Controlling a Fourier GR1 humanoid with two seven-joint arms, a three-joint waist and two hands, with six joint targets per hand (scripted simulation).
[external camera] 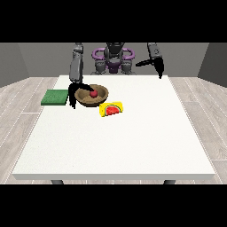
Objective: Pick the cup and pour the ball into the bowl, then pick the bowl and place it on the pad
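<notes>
Bowl (91, 95) and robot hand meet on the far part of the white desk (119, 142), which is the largest thing in view. The green pad (55, 97) lies flat near the desk's edge at the view's left, just beside the robot hand at the view's left (72, 94), on the side away from the bowl. That robot hand hangs down from its arm with its dark fingers pointing at the desk; they touch the brown bowl's rim on the pad side, but whether they curl around the rim or rest straight against it cannot be told. The bowl stands upright on the desk, between this robot hand and the yellow cup (111, 109). The cup lies on its side, near the bowl and a little closer to the camera, well apart from the fingers. The red ball (93, 93) sits inside the bowl, close to the robot hand yet apart from it. The robot hand at the view's right (158, 65) is raised above the desk's far edge, well apart from everything, its fingers straight and holding nothing.
</notes>
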